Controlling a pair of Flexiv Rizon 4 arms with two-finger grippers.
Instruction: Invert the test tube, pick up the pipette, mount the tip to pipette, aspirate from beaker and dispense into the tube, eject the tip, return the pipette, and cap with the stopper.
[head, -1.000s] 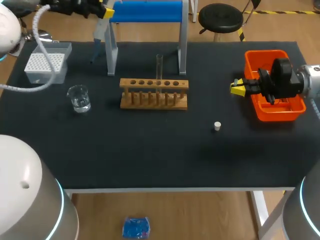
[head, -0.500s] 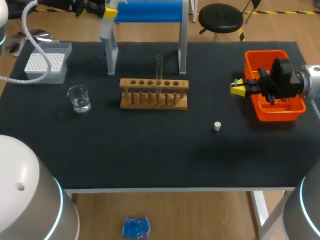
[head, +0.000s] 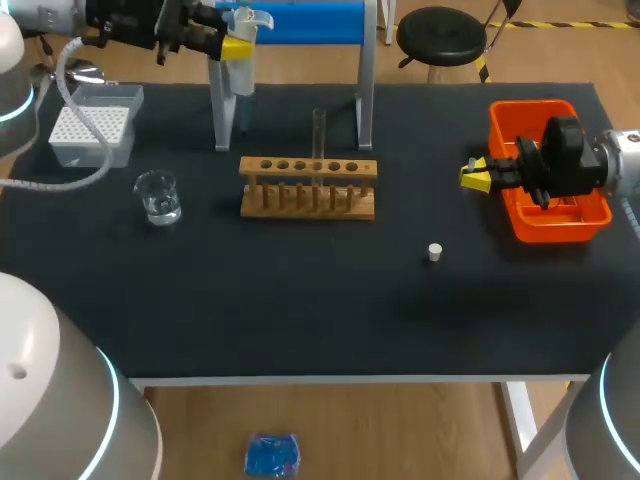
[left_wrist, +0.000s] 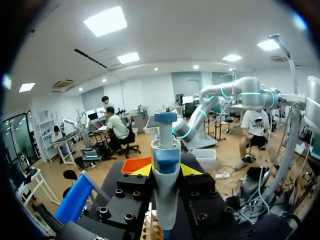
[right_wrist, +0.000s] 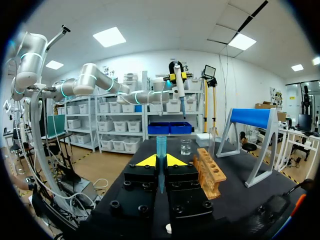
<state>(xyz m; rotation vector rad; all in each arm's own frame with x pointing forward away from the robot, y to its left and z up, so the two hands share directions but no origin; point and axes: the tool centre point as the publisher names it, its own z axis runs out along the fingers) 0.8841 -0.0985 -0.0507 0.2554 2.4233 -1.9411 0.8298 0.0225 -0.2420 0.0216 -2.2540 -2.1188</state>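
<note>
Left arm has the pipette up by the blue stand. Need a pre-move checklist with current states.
1. Left gripper shut on the pipette, fingers on both sides of its body: ok.
2. Tip mounted on the pipette's lower end: cannot tell, too small to see.
3. Right gripper shut on a pipette tip, held upright: ok.
4. Test tube upright in the rack: ok.
5. Beaker upright, liquid inside: ok.
6. Stopper lying free, apart from both arms: ok.
</note>
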